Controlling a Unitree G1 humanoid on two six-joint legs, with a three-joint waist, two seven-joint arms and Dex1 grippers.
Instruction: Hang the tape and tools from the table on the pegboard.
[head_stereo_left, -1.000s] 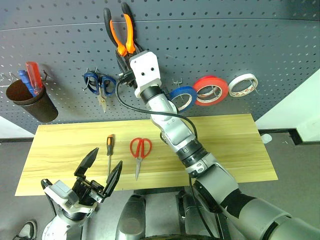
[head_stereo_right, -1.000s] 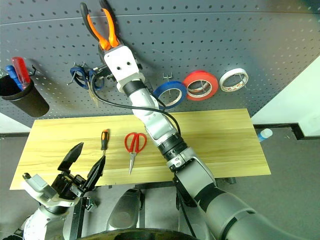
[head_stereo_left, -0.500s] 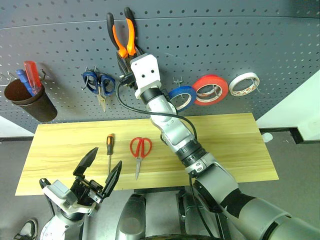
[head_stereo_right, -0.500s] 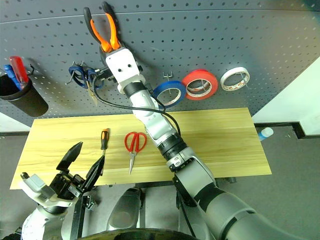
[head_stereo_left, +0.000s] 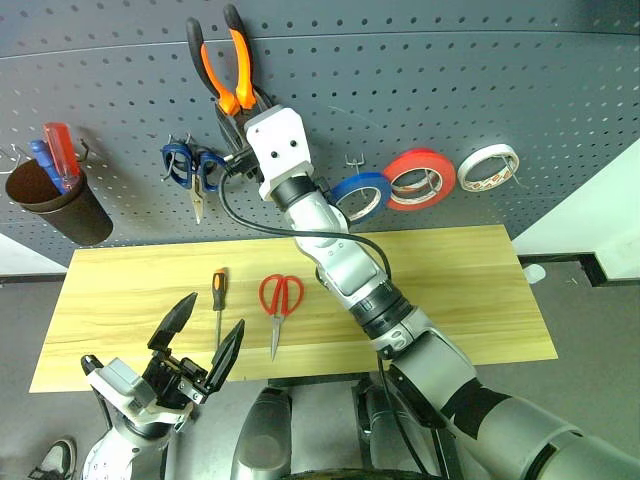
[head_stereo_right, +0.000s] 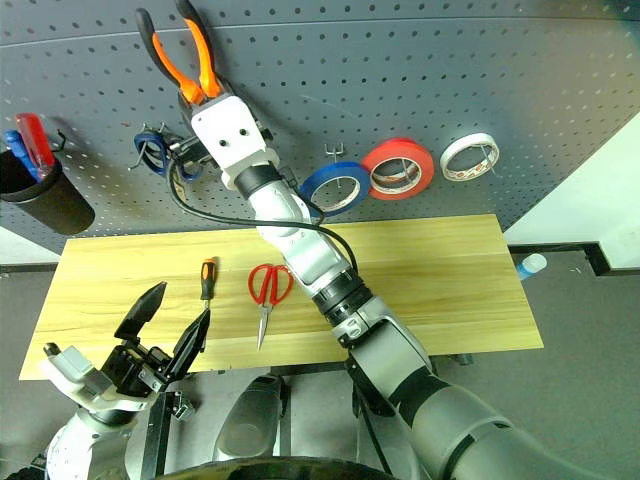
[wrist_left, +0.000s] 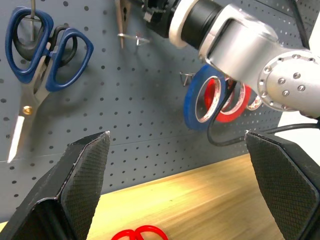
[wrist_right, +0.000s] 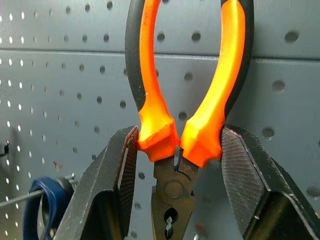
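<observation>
Pliers: the orange-handled pliers (wrist_right: 185, 100) sit clamped between the right gripper's (wrist_right: 175, 150) fingers, handles up, pressed close to the pegboard (head_stereo_left: 420, 90) high above the tabletop (head_stereo_left: 450, 290).
Right arm: stretched up and forward from the lower right, wrist at the board just beside the blue-handled scissors (head_stereo_left: 195, 170).
Left gripper: the left gripper (head_stereo_left: 200, 340) hovers well above the tabletop's near edge, fingers spread wide, gripping nothing.
Blue tape: the blue tape (head_stereo_left: 362, 193) hangs on a hook on the pegboard, touching the red roll (head_stereo_left: 420, 178), well apart from both sets of fingers.
Red scissors: the red-handled scissors (head_stereo_left: 281, 305) lie flat on the tabletop, blades toward the near edge, just beyond the left fingers.
Screwdriver: the orange-and-black screwdriver (head_stereo_left: 219, 300) lies beside the scissors, to their left.
Count: three tape rolls hung in a row, blue, red and whitish roll (head_stereo_left: 487, 167); two scissors, one on the board and one on the tabletop; one pair of pliers; one dark cup (head_stereo_left: 55, 205) on the board holding red and blue screwdrivers (head_stereo_left: 52, 155).
</observation>
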